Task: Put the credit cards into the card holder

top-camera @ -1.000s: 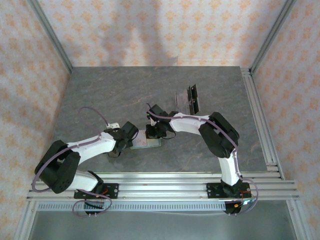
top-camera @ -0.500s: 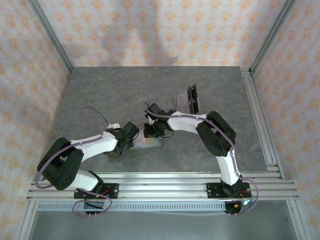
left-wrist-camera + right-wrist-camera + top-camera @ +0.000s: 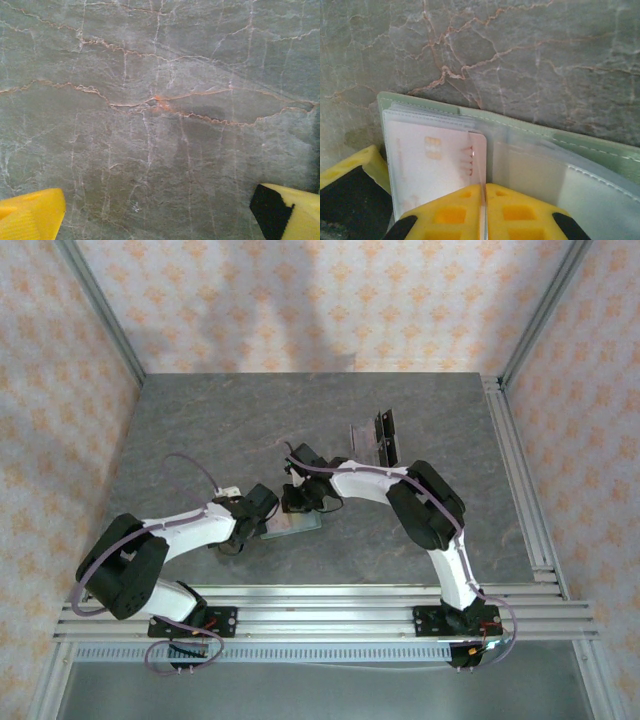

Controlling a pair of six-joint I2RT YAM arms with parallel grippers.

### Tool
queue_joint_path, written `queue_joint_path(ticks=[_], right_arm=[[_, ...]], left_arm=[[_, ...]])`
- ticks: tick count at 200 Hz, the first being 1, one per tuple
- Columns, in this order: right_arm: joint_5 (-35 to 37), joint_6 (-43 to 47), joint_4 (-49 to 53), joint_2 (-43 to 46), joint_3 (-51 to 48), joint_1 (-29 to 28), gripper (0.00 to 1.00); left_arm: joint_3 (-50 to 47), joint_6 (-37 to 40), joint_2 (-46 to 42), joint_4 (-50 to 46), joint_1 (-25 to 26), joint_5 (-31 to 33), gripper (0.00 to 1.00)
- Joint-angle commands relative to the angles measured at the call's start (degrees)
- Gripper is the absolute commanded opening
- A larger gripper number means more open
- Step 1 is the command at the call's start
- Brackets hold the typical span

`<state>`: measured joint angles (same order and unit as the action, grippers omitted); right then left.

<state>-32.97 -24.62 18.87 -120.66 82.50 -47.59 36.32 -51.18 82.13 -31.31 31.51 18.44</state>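
The sage-green card holder (image 3: pixel 300 527) lies open on the stone table between the two arms; in the right wrist view its green rim (image 3: pixel 555 139) and clear inner sleeves show. My right gripper (image 3: pixel 484 189) is shut on the edge of a pale credit card (image 3: pixel 435 165) with a gold chip, which sits partly inside the left sleeve. From above, that right gripper (image 3: pixel 297 500) points down over the holder. My left gripper (image 3: pixel 157 215) is open over bare stone, just left of the holder (image 3: pixel 265 522). One of its yellow fingers (image 3: pixel 362 162) shows beside the holder's left edge.
Further back on the table stands a small rack with more credit cards (image 3: pixel 376 438), black ones on the right and a greyish one on the left. Aluminium rails (image 3: pixel 520 480) run along the right and near edges. Patterned walls enclose the table.
My right gripper has shifted a little left and away with the card, and the holder has turned slightly under it. The left gripper has stayed about where it was, still open.
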Motion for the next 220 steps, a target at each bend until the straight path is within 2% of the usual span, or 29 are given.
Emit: queue_joint_path(ticks=[1, 35, 59, 93, 166, 220], right_arm=[[-0.9, -0.8, 0.4, -1.7, 1.9, -1.1, 0.11], [-1.9, -1.0, 0.4, -1.1, 2.9, -1.8, 0.11], [0.5, -0.1, 0.6, 2.0, 1.2, -1.8, 0.11], [3.5, 0.5, -0.5, 6.5, -4.2, -0.6, 0.12], [5.0, 0.3, -3.5, 9.5, -15.9, 3.2, 0.11], [4.5, -1.8, -5.4, 14.6, -20.4, 3.3, 0.11]], left_arm=[[-0.6, -0.8, 2.2, 0.2, 0.4, 0.0, 1.0], [-0.4, -0.8, 2.1, -0.1, 0.6, -0.1, 1.0], [-0.1, -0.8, 1.0, -1.0, 0.6, 0.2, 1.0], [1.2, -0.3, -1.1, -2.9, 0.5, 0.8, 1.0], [3.8, 0.9, -1.7, -5.1, -0.1, 1.6, 1.0], [4.3, 2.7, -1.5, -4.2, -0.2, 1.0, 1.0]])
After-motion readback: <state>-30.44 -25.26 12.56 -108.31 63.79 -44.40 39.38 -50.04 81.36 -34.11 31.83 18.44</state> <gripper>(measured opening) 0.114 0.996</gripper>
